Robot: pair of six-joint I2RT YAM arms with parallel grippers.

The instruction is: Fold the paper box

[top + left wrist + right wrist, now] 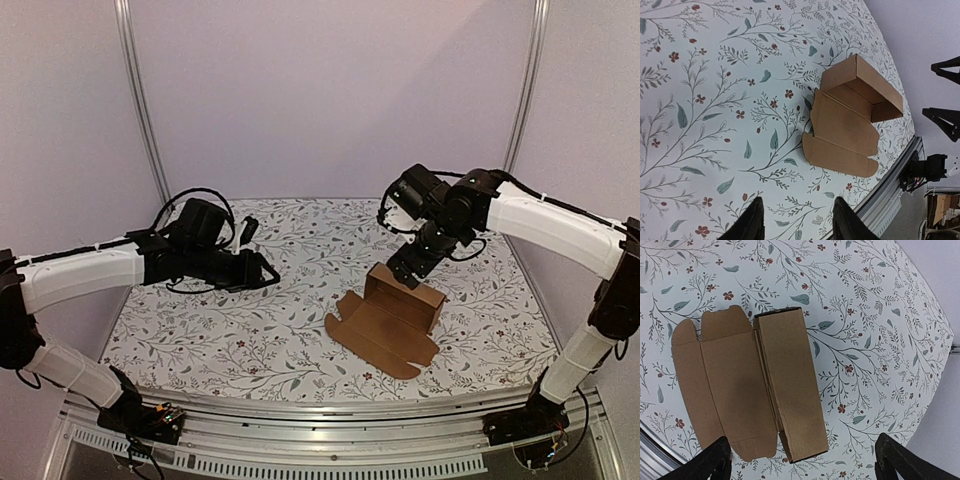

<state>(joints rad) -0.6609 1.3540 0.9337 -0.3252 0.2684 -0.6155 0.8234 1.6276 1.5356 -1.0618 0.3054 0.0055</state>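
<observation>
The paper box [392, 318] is plain brown cardboard, lying right of the table's middle. Its far part is folded up into an oblong tray, and the lid panel with rounded flaps lies flat toward the near edge. My right gripper [412, 268] hovers over the box's far wall. In the right wrist view the box [787, 385] lies below wide open fingers [715, 462], which hold nothing. My left gripper [270, 274] hangs above the cloth left of the box. In the left wrist view the box [852, 115] lies ahead, and the fingers [751, 222] stand apart with nothing between them.
A floral tablecloth [250, 330] covers the table. An aluminium rail [330, 410] runs along the near edge, with both arm bases bolted to it. Metal posts [140, 100] stand at the back corners against pale walls.
</observation>
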